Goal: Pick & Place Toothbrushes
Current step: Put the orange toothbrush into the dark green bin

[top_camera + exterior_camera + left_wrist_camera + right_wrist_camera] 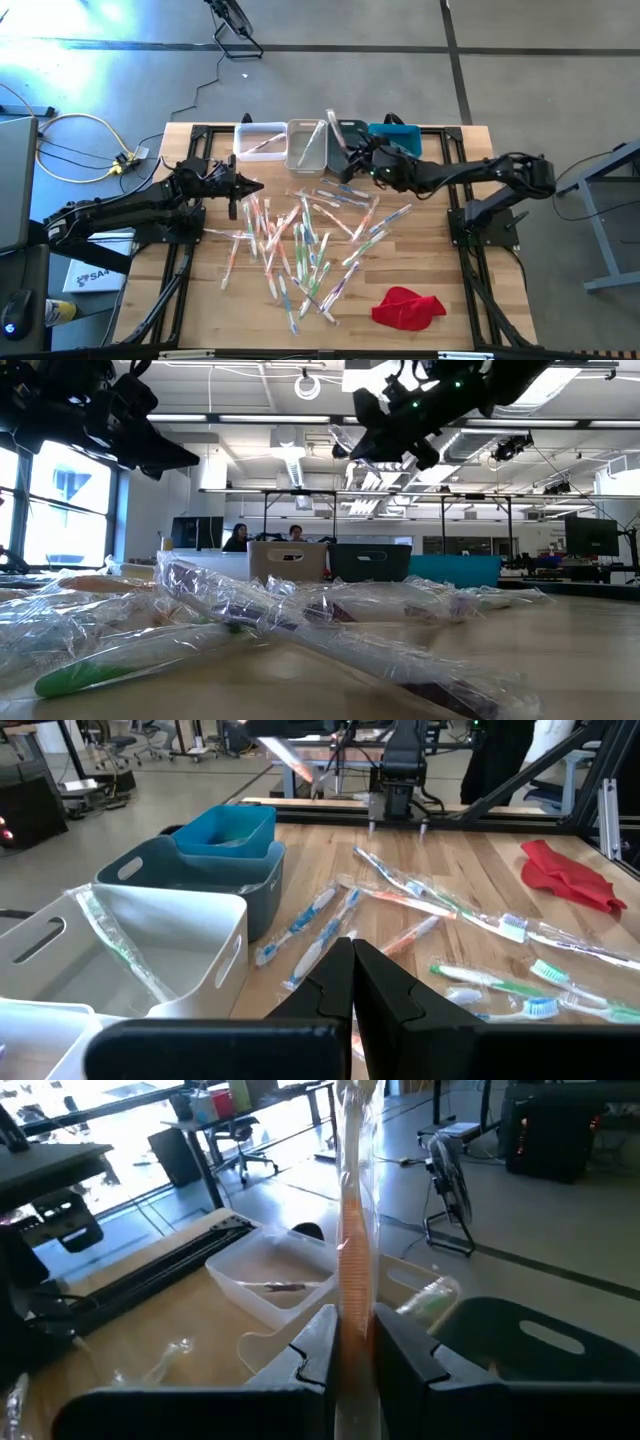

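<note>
Standing toothbrush [355, 1230] between right tool [352, 1342] fingers

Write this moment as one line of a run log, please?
right gripper: shut on orange toothbrush, raised over the bins | left gripper: shut, empty, above the toothbrush pile | red cloth: untouched

left hand [255, 185]: fingers together, raised | right hand [340, 150]: pinched, raised, outstretched
</note>
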### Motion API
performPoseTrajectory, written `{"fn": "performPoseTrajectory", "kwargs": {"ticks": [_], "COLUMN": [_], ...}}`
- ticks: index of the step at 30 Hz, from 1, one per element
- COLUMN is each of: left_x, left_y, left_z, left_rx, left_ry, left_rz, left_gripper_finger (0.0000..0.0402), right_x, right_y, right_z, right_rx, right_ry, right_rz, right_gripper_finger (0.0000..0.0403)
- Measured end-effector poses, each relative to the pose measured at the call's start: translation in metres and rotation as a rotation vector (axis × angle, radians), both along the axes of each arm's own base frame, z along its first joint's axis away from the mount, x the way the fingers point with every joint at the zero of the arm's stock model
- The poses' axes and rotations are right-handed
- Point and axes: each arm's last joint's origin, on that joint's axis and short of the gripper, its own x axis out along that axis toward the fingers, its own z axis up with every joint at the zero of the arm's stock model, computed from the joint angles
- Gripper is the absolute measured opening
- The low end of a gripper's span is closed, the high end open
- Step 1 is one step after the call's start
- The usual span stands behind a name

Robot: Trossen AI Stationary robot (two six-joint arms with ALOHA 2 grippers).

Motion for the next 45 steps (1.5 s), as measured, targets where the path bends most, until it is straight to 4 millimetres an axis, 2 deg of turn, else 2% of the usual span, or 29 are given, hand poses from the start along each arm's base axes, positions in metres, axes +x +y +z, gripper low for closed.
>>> {"fn": "performPoseTrajectory", "kwargs": {"ticks": [10,16,21,28,37,45], "left_x": [0.0,0.0,0.0,0.0,0.0,0.0], "left_y": [0.0,0.0,0.0,0.0,0.0,0.0], "left_z": [0.001,0.001,0.001,0.001,0.001,0.001], "left_rx": [0.004,0.005,0.004,0.005,0.005,0.005], "left_ry": [-0.006,-0.007,-0.006,-0.007,-0.007,-0.006], "left_rz": [0.005,0.008,0.008,0.008,0.008,0.008], "left_gripper_finger": [0.0,0.0,0.0,0.0,0.0,0.0], "right_x": [0.028,0.026,0.013,0.009,0.018,0.016], "right_y": [-0.039,-0.07,-0.088,-0.097,-0.108,-0.108], "right_z": [-0.004,-0.021,-0.031,-0.038,-0.074,-0.085], "right_rx": [0.018,0.081,0.179,0.22,0.217,0.254], "right_ry": [0.17,0.22,0.274,0.294,0.382,0.441], "right_rz": [-0.057,-0.063,-0.092,-0.084,-0.116,-0.114], "right_gripper_finger": [0.0038,0.0038,0.0038,0.0039,0.0038,0.0038]}}
